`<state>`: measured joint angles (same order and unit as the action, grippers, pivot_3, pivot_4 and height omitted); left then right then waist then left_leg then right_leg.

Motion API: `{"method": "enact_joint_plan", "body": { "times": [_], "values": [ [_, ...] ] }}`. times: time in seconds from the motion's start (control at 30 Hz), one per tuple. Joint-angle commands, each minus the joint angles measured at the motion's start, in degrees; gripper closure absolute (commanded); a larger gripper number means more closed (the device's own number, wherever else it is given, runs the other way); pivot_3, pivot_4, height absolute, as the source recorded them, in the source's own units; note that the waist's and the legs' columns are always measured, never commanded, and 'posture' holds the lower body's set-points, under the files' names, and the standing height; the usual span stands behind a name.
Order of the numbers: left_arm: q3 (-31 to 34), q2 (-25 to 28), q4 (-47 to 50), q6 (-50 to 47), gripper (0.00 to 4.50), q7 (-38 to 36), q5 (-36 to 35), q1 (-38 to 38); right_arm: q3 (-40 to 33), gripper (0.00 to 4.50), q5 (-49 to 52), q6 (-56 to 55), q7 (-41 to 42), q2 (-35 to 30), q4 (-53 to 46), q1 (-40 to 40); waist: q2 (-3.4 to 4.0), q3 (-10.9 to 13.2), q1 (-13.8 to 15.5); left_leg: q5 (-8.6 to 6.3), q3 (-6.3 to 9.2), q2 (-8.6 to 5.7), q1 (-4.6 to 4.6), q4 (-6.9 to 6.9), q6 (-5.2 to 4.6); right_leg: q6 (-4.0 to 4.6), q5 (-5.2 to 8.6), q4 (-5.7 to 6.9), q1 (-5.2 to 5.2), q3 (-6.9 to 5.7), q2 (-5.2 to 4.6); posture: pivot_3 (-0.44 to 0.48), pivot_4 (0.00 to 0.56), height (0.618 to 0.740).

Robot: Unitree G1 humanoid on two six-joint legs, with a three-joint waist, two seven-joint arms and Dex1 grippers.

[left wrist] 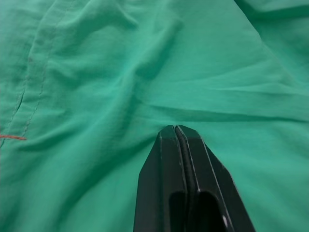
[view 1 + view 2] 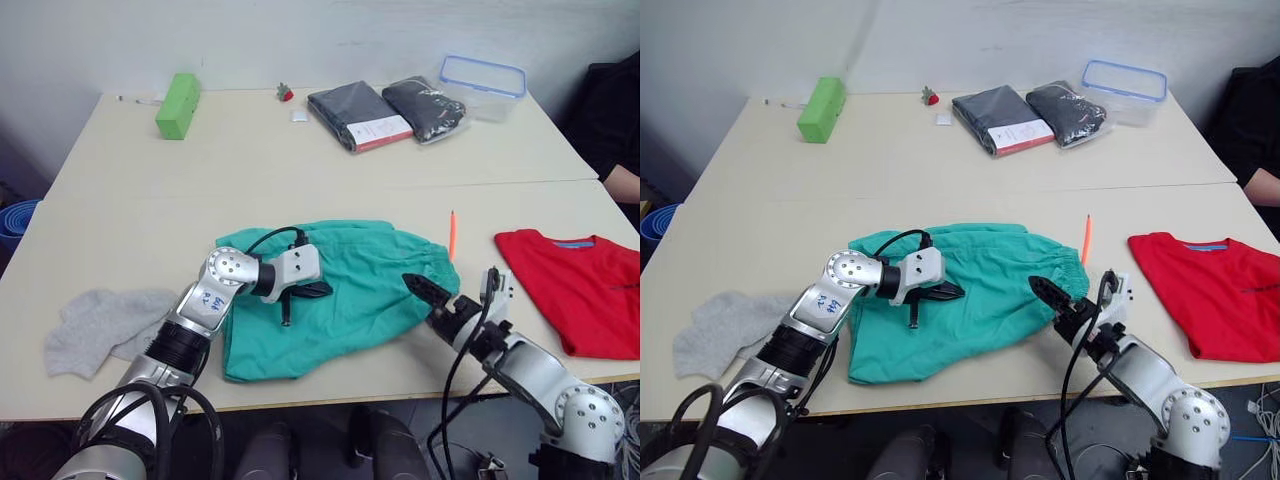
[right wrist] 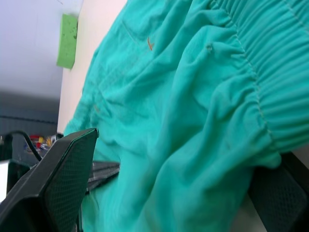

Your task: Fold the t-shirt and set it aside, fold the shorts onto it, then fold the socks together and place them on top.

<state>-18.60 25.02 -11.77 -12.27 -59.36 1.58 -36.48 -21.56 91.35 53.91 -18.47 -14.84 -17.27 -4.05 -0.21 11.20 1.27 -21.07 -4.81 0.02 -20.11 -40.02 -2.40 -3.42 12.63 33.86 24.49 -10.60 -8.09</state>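
Jaws first: the left gripper [image 2: 312,291] has its two fingers pressed flat together with nothing between them, tips resting on the middle of the shorts [image 2: 340,290]. The right gripper [image 2: 430,296] is spread wide, and the gathered waistband corner of the shorts lies between its fingers, not yet pinched.

Taking the shorts as the landmark: they lie spread across the near part of the table [image 2: 300,170], long axis running left to right, waistband at the right end. That end is the right gripper's, since it sits at the near right corner of the cloth; the left one is over the centre, so neither leg end is held. A fold would likely need the right fingers to close on the waistband, then carry it leftwards over the pinned middle.

The t-shirt [image 2: 580,285] lies flat well to the right of the shorts, set aside. The socks [image 2: 100,328] lie loose to the left, apart from the cloth. An orange pen [image 2: 452,235] lies just beyond the waistband, close enough to get dragged. Farther back stand a green block [image 2: 177,105], two packaged dark garments [image 2: 385,112] and a clear tub [image 2: 483,82], all well clear.
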Motion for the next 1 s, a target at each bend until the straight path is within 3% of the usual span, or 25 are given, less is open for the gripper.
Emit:
{"method": "enact_joint_plan", "body": {
  "times": [0.03,0.17,0.43,0.6,0.7,0.9,1.0],
  "values": [
    [-0.5,1.1,0.9,0.1,4.5,1.0,1.4,1.1,1.9,0.42,-3.5,-1.3,-0.7,-1.0,3.6,0.1,0.0,0.0,0.0,0.0,0.0,0.01,0.0,0.0,0.0,0.0,0.0,0.0,0.0,0.0,0.0,0.0,0.15,0.74],
    [0.3,1.7,1.7,-0.6,4.5,1.8,0.9,1.9,3.8,1.6,-6.0,-1.6,2.5,-2.9,1.6,-0.8,0.01,0.0,-0.1,-0.01,-0.01,0.03,0.0,0.0,-0.01,0.0,0.0,0.0,0.02,0.0,0.0,0.0,0.15,0.74],
    [0.7,2.2,2.3,-1.5,4.5,3.3,0.9,3.2,6.9,4.42,-7.2,-1.1,9.8,-7.9,-4.8,-4.3,0.2,0.1,-0.1,-0.01,-0.07,0.08,-0.09,0.04,0.0,0.0,0.0,-0.01,0.19,0.01,0.07,0.0,0.15,0.74],
    [0.7,1.9,2.8,-2.7,4.5,4.5,0.9,4.0,11.0,4.47,-8.5,1.0,17.2,-12.5,-8.4,-10.0,0.21,0.1,0.0,-0.02,-0.09,0.12,-0.08,0.04,0.0,0.0,0.0,-0.03,0.2,0.02,0.08,0.0,0.15,0.74],
    [2.4,2.3,4.6,-4.8,4.5,6.6,0.9,4.3,15.4,4.47,-10.8,3.7,26.9,-16.3,-7.7,-16.0,0.22,0.1,-0.1,-0.05,-0.11,0.12,-0.08,0.04,-0.03,0.0,0.0,-0.06,0.2,0.03,0.08,0.0,0.15,0.74],
    [18.1,5.6,27.0,-26.1,4.5,9.8,-11.2,6.9,27.8,4.47,-26.4,2.0,48.9,-22.5,-4.4,-27.6,0.24,0.2,-0.4,-0.04,-0.26,0.18,-0.43,0.03,-0.01,0.0,0.0,0.03,0.75,0.11,0.2,0.0,0.15,0.74],
    [27.3,9.0,37.9,-36.2,4.5,10.6,-17.4,12.3,33.7,4.47,-34.5,-1.4,58.2,-22.6,-1.2,-32.3,0.25,0.2,-0.8,-0.05,-0.3,0.21,-0.63,0.03,0.07,0.0,0.0,-0.03,0.93,0.1,0.36,0.0,0.15,0.74]
  ]
}}
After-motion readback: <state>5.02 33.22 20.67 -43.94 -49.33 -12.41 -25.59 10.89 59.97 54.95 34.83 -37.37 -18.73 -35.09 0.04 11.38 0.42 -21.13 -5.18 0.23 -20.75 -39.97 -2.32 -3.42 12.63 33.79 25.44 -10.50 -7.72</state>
